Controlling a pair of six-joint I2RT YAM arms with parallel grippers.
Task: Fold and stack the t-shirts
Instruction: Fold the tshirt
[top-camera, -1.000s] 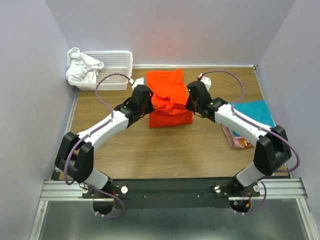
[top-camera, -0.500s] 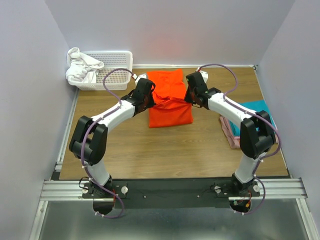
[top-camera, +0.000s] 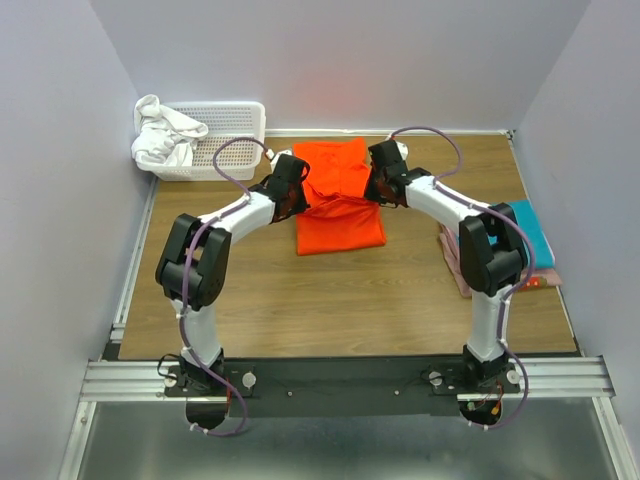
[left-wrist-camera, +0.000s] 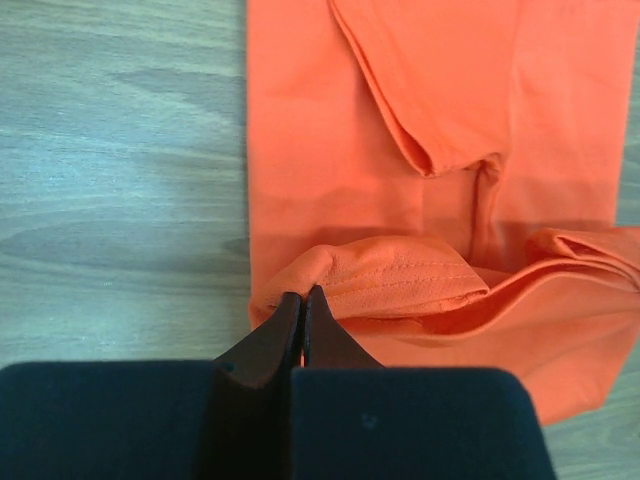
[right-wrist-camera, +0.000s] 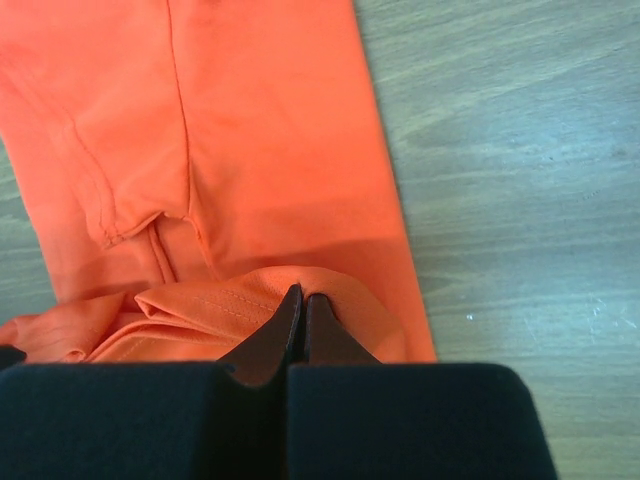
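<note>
The bright orange t-shirt (top-camera: 340, 215) lies on the wooden table at centre back, its near hem lifted and doubled over toward the far side. My left gripper (top-camera: 296, 190) is shut on the hem's left corner (left-wrist-camera: 380, 285); its tips (left-wrist-camera: 303, 292) are pinched together with cloth between them. On the right corner (right-wrist-camera: 350, 300) of the same hem my right gripper (top-camera: 378, 186) is likewise shut, tips (right-wrist-camera: 297, 290) closed. In both wrist views the sleeves and body lie flat beyond the raised fold. A teal t-shirt (top-camera: 532, 228) lies on a pink one (top-camera: 455, 265) at the right.
A white plastic basket (top-camera: 235, 120) stands at the back left with a white cloth (top-camera: 165, 138) hanging over its left end. Pale grey walls close in the table on three sides. Cables loop above both wrists. A patterned edge (top-camera: 540, 282) peeks from the right pile.
Both grippers have moved toward the far wall, carrying the orange shirt's near hem over its body. The arms have stretched out and their elbows have swung inward.
</note>
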